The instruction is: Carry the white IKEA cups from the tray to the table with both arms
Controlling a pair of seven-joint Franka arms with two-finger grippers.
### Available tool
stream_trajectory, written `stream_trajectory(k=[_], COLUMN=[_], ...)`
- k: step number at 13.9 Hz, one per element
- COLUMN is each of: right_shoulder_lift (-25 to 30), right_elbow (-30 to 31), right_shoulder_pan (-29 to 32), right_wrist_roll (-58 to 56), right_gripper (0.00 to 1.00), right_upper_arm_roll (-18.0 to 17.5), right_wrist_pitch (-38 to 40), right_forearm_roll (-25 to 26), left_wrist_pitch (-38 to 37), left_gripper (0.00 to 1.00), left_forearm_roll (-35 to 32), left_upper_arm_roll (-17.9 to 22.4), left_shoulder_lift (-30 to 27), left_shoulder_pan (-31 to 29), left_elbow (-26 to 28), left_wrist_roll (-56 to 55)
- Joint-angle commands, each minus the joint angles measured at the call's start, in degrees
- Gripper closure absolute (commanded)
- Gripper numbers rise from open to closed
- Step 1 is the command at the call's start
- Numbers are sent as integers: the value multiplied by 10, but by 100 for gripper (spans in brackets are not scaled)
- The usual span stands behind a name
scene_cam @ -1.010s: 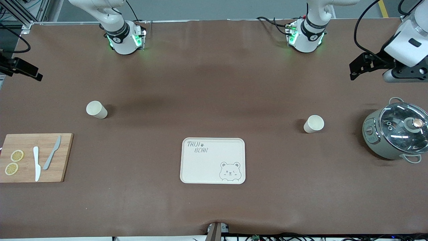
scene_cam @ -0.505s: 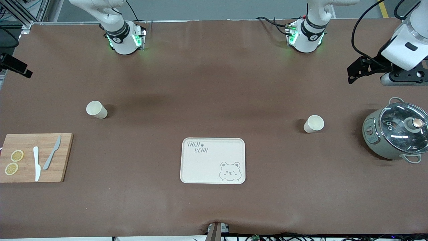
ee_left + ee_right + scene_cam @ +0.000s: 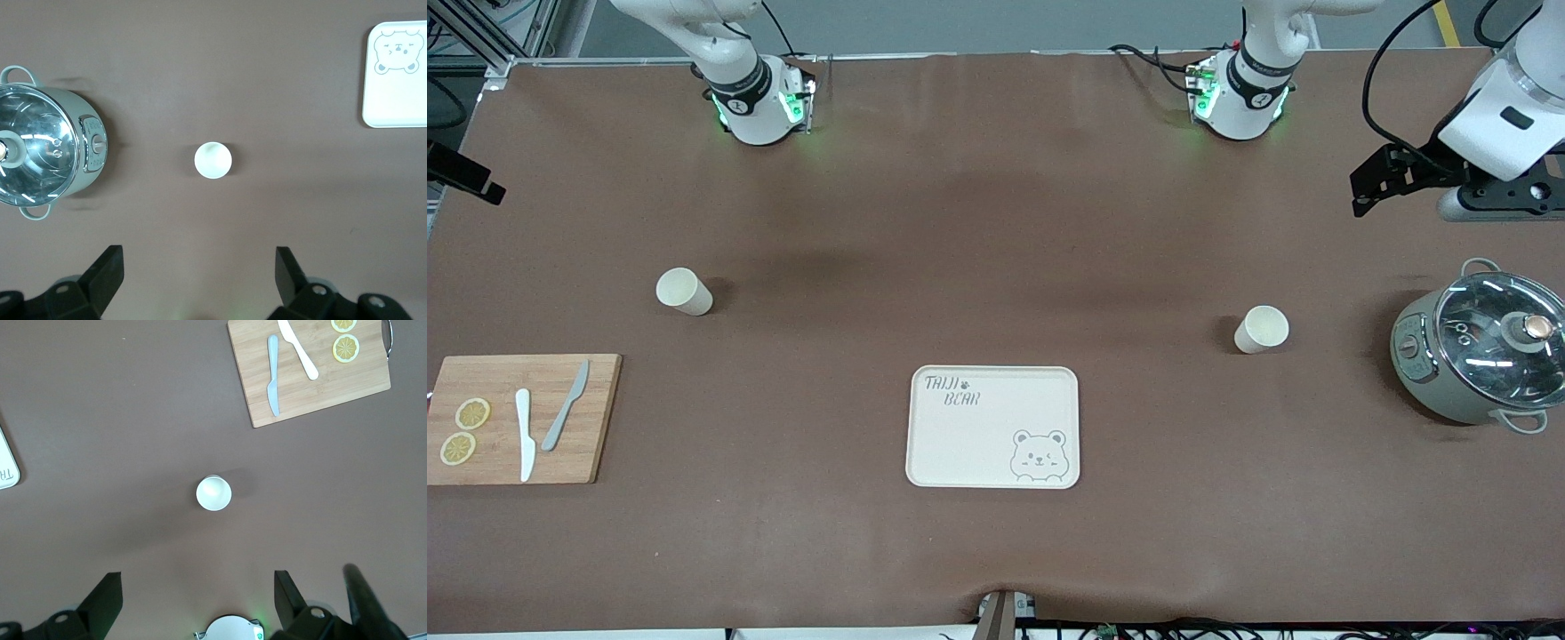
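Two white IKEA cups stand upright on the brown table. One cup (image 3: 685,291) (image 3: 213,493) is toward the right arm's end, the other cup (image 3: 1261,329) (image 3: 213,161) toward the left arm's end. My left gripper (image 3: 1387,178) (image 3: 199,267) hangs high above the table near the pot, open and empty, apart from its cup. High at the other end of the table my right gripper (image 3: 461,173) (image 3: 197,590) is also open and empty, with its cup in sight well below it.
A cream bear-printed tray (image 3: 993,427) (image 3: 397,73) lies mid-table, nearer the front camera than both cups. A grey pot with a glass lid (image 3: 1480,356) (image 3: 43,157) stands beside the left-end cup. A wooden board (image 3: 520,418) (image 3: 310,370) carries two knives and lemon slices.
The right gripper has drifted outward toward its end of the table. The left hand has barely shifted. Both stay open; the cups have not moved.
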State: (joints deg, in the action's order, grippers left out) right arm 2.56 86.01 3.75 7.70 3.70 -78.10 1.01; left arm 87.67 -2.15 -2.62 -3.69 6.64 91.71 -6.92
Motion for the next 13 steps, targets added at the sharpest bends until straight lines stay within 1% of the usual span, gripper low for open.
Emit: stream_trajectory(k=[1,5,13], right_shoulder_lift=[0,0,-1], right_elbow=[-5,-5,-6], right_shoulder_pan=[8,7,8], right_wrist_roll=[11,11,11], right_gripper=[0,0,0], right_upper_arm_roll=[-5,-6,-5], right_wrist_pitch=[7,8,7], right_forearm_roll=[3,3,3], left_wrist_pitch=[3,2,-14], left_gripper=[0,0,0], left_forearm_roll=[10,9,10], left_upper_arm_roll=[1,2,3], left_shoulder_lift=[-9,6,4], left_shoulder_pan=[-4,-4,-6], left_elbow=[11,-5,-18], left_wrist_roll=[9,7,8])
